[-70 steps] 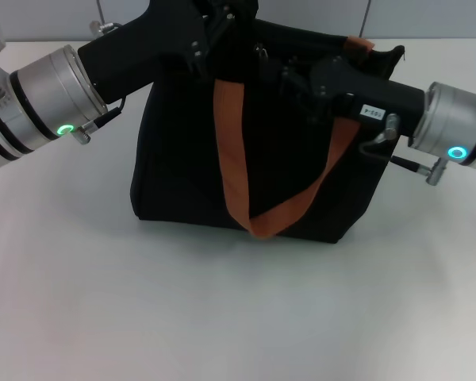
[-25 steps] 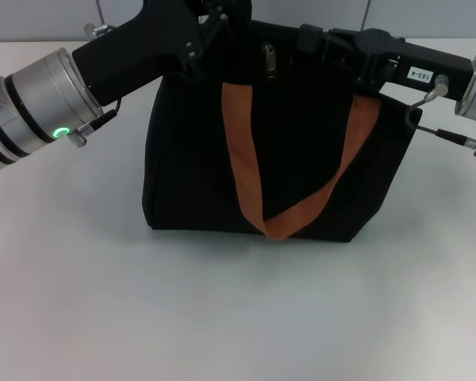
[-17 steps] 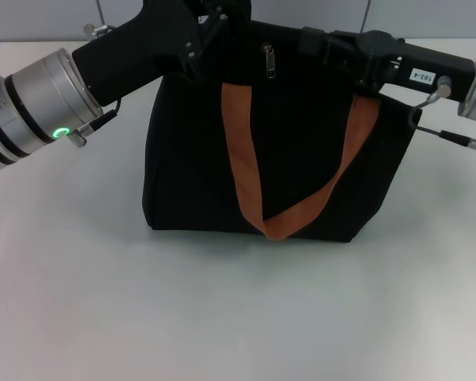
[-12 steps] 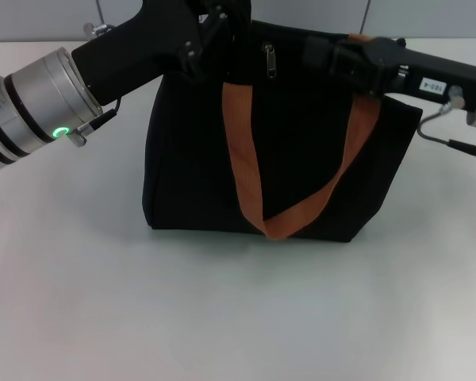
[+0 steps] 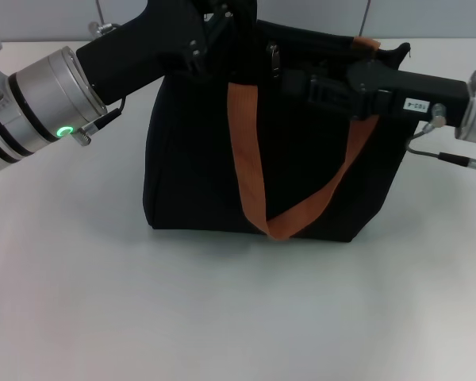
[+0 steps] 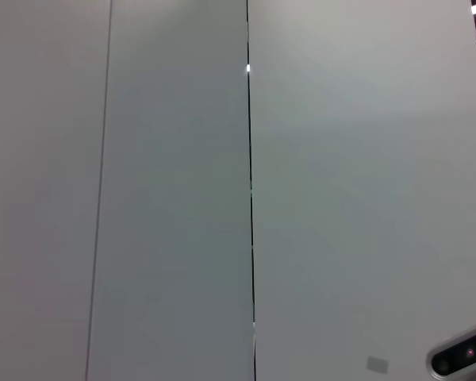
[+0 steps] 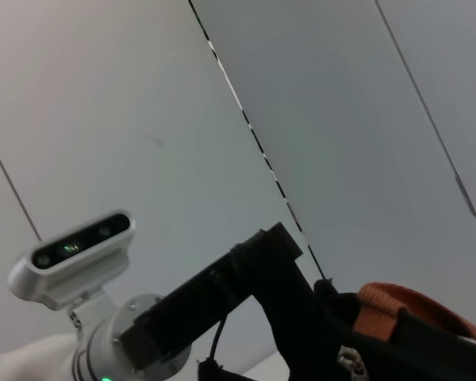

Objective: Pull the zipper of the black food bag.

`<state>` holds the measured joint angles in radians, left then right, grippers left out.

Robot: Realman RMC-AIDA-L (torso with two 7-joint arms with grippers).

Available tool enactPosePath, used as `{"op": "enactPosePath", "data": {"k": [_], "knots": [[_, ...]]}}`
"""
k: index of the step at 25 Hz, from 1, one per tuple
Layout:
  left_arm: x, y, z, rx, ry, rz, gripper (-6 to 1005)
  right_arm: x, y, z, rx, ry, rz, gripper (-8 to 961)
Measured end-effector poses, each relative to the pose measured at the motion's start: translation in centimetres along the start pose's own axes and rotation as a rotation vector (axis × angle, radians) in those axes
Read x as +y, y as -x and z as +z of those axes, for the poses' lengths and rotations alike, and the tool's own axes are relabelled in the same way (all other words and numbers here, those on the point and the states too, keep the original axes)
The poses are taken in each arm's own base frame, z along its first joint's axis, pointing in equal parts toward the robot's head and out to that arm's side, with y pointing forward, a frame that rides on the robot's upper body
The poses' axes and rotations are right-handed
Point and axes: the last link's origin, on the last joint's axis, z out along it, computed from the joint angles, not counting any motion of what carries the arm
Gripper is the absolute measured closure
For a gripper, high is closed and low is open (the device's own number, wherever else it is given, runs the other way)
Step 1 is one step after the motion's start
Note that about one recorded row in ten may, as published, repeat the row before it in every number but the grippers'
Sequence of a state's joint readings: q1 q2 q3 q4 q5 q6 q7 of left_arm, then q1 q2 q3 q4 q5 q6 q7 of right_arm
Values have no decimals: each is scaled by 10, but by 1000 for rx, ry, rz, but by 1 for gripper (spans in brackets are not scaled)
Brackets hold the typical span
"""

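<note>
Black food bag (image 5: 198, 159) upright mid-worktop (image 5: 222, 317), zipper (image 5: 273, 57) on its top edge. Left claw (image 5: 239, 17) at top left corner, right claw (image 5: 289, 79) just beside the pull; can't tell either grip. Soft fabric, I open the right claw

Head view: the left tool (image 5: 222, 16) is running past the top edge above the bag (image 5: 190, 159); the right tool (image 5: 289, 79) is blending into dark fabric, its fingers indistinguishable beside the zipper (image 5: 272, 57).
</note>
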<state>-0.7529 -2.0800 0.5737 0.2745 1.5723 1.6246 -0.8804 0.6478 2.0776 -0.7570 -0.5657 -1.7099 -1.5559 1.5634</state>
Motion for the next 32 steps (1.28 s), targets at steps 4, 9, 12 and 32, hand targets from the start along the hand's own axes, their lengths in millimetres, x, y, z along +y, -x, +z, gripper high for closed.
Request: {"op": "enactPosePath", "data": {"k": [4, 9, 12, 32], "knots": [[1, 0, 0, 3, 4, 0, 984, -1, 0, 7, 10, -8, -4, 639], [1, -1, 1, 6, 9, -2, 983, -1, 3, 14, 11, 2, -13, 640], [3, 1, 1, 8, 10, -6, 983, 0, 4, 17, 11, 10, -16, 640], [4, 1, -2, 14, 8, -4, 982, -4, 5, 15, 26, -19, 16, 956]]}}
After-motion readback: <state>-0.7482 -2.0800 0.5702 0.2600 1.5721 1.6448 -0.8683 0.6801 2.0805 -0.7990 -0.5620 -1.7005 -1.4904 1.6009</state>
